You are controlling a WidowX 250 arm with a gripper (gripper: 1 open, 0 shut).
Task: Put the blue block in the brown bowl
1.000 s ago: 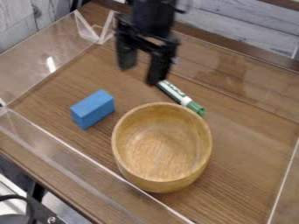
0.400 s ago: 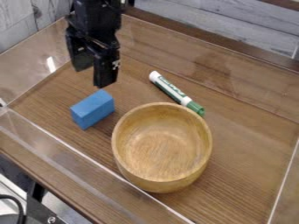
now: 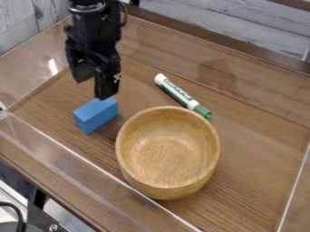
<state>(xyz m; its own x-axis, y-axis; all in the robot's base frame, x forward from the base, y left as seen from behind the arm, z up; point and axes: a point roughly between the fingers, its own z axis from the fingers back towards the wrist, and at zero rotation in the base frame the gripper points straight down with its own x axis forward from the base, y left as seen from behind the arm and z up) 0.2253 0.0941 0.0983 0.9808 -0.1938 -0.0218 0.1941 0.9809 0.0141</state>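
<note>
The blue block [image 3: 96, 113] lies flat on the wooden table, just left of the brown bowl [image 3: 168, 151], which is empty. My gripper [image 3: 92, 80] hangs above the block's far end, a little clear of it. Its two dark fingers [image 3: 107, 83] point down and stand apart with nothing between them, so it is open.
A white-and-green marker pen [image 3: 182, 96] lies right of the gripper, behind the bowl. Clear plastic walls [image 3: 49, 136] fence the table on the left and front. A grey panelled wall runs along the back right.
The gripper has swung left from above the marker pen to above the blue block and has come down a little. Block, bowl and pen have stayed put.
</note>
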